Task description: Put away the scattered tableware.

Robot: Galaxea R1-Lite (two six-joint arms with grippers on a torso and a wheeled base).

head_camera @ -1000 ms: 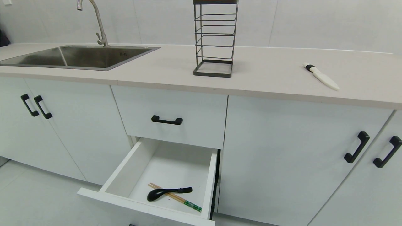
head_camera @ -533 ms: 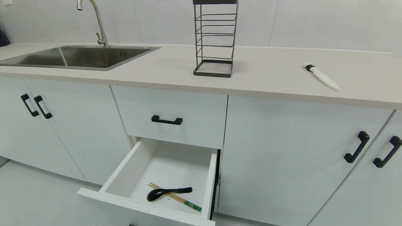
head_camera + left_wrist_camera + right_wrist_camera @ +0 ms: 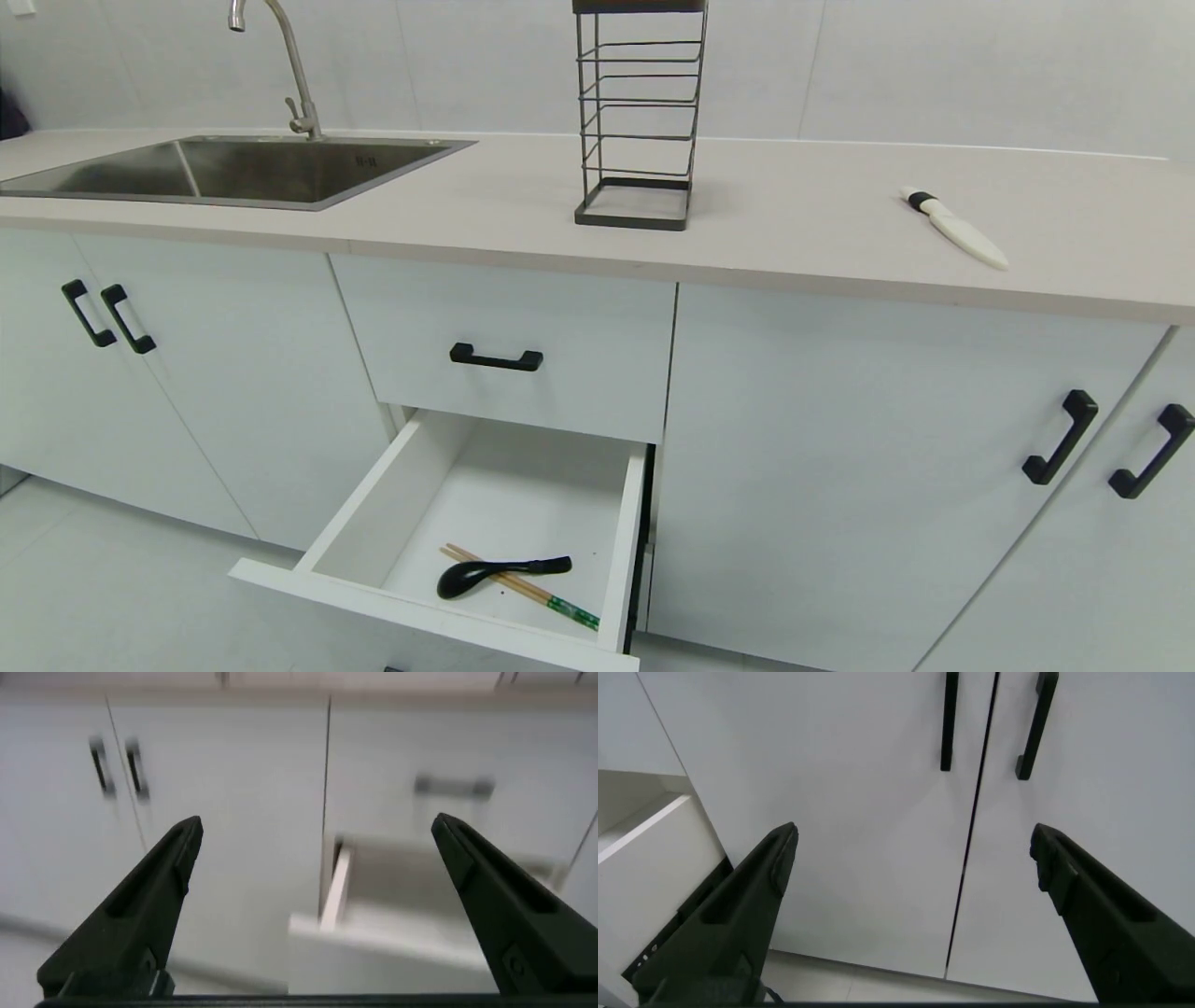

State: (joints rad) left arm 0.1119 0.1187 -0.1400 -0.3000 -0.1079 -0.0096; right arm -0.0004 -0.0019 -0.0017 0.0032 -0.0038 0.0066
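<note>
White knife (image 3: 954, 228) lies far right on the counter (image 3: 803, 215), well apart from the pulled-out drawer (image 3: 355, 509) holding spoon (image 3: 485, 571) and chopsticks (image 3: 527, 588). Your left gripper (image 3: 318, 826) and right gripper (image 3: 915, 833) both hang spread wide, empty. Reach with the right and pinch the knife across its width.

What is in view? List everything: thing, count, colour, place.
countertop: one, beige, over the cabinets.
sink: one, steel, set in the countertop at the left.
faucet: one, steel, behind the sink.
wire rack: one, black, upright mid-countertop.
knife: one, white with a black band, on the countertop at the right.
closed drawer: one, white with a black handle, under the countertop.
open drawer: one, white, below the closed one.
chopsticks: one pair, wooden with green ends, in the open drawer.
spoon: one, black, crossing the chopsticks.
door handles: four, black, two left, two right.
left gripper: black, open, before the cabinet fronts.
right gripper: black, open, before the cabinet doors.
</note>
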